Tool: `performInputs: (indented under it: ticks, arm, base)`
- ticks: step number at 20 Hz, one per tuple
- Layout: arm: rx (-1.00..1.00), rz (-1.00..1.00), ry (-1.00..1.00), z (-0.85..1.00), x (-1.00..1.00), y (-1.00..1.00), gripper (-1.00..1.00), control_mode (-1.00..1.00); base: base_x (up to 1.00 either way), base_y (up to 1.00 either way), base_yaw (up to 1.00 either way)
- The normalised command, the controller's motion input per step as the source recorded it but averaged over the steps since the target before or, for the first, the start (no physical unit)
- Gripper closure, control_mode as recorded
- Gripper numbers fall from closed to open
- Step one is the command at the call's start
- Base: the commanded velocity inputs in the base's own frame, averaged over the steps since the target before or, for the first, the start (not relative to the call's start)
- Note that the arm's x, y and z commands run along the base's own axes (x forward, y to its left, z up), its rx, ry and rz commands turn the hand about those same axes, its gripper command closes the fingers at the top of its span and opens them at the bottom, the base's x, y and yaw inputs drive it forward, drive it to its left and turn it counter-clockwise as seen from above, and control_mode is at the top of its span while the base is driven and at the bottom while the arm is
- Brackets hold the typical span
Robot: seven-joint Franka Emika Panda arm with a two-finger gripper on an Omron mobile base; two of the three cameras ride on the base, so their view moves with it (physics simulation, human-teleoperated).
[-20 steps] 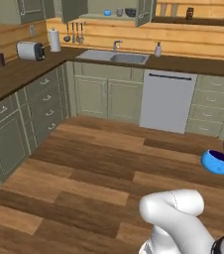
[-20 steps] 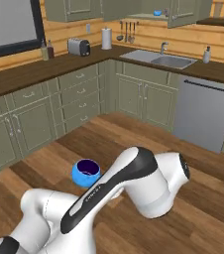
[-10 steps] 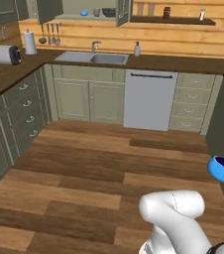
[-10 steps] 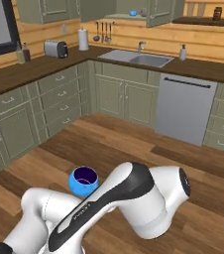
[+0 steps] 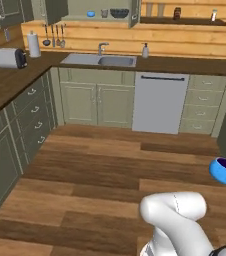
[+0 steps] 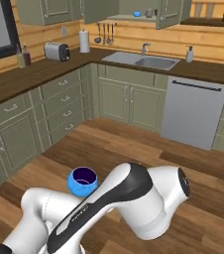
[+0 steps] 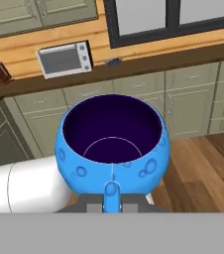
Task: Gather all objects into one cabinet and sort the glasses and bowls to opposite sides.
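The end effector (image 7: 112,201) is clamped on the handle of a blue mug (image 7: 112,144), carrying it upright in the air above the wooden floor (image 5: 100,170), well away from any surface. In the left base view the blue mug (image 5: 225,170) hangs at the far right, beside the arm; in the right base view it (image 6: 83,180) sits low in front of the elbow.

The mug looks rigid, glossy and light, so it is probably slippery and breakable if dropped. A pinch on the handle is a narrow hold. Any quick swing could let it pivot between the fingers, so slow motion and a level rim seem wise.

The open cabinet (image 5: 50,10) is high on the back wall above the sink (image 5: 99,60), and on its shelf (image 5: 97,18) stand a blue bowl (image 5: 90,14), a grey glass (image 5: 104,13) and a wide dark bowl (image 5: 119,13). The floor between is clear, giving the base plenty of room to approach. The tight spots are likely to be the surface's front edge, the tap (image 5: 101,48) and the open door (image 5: 134,11), all close to the reach upward.
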Motion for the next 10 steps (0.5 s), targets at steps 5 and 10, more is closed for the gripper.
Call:
performInputs:
  ticks: [5,10]
  arm:
    - [0.00,0.00,0.00,0.00,0.00,0.00,1.00,1.00]
    - [0.00,0.00,0.00,0.00,0.00,0.00,1.00,1.00]
  base:
    - [1.00,0.36,-0.15]
    - [1.00,0.38,-0.16]
